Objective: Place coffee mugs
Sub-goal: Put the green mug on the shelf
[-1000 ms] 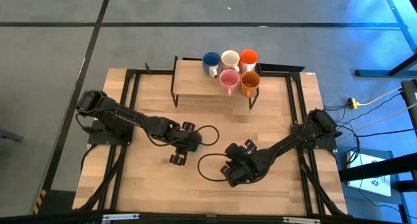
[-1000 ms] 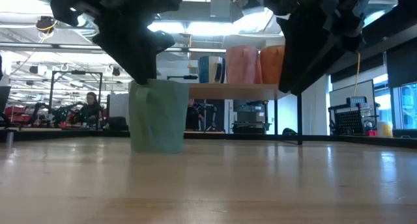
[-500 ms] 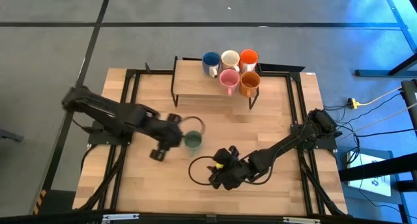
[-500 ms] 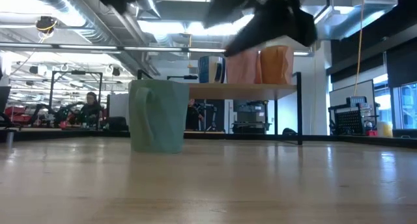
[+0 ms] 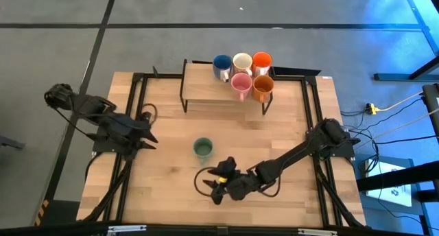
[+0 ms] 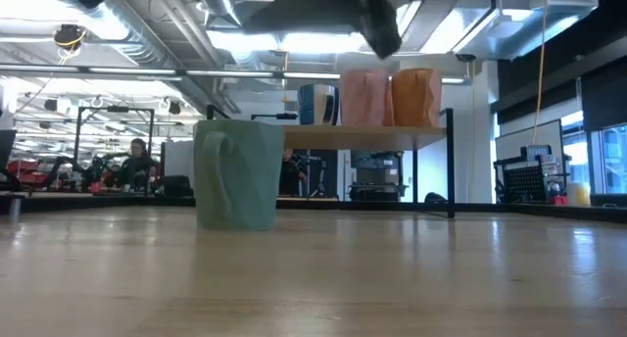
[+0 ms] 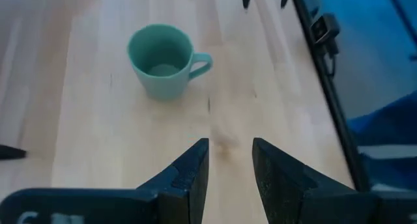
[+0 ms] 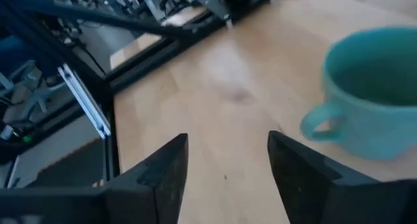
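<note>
1. Here the small round green ceramic mug (image 5: 202, 149) stands upright and alone near the middle of the pale wooden counter (image 5: 288, 126), its mouth facing up and nothing touching it.
2. The other five mugs sit close together on a low wooden shelf on dark metal legs (image 5: 199, 88) at the far edge: the blue mug (image 5: 221, 64), white mug (image 5: 242, 62) and bright orange-red mug (image 5: 261, 61) in the far row, the pink mug (image 5: 240, 84) and darker orange-brown mug (image 5: 263, 86) in the near row.
3. The left pincer (image 5: 147, 133) hangs over the counter's left edge, well apart from the green mug; its fingers (image 7: 189, 175) stand spread with bare wood showing between them, holding nothing.
4. The right pincer (image 5: 216, 188) is held well above the near part of the counter, just on the near side of the green mug; its fingers (image 8: 163, 168) are spread wide and empty.
5. In the low view a person (image 6: 135, 161) sits in the room far behind.
</note>
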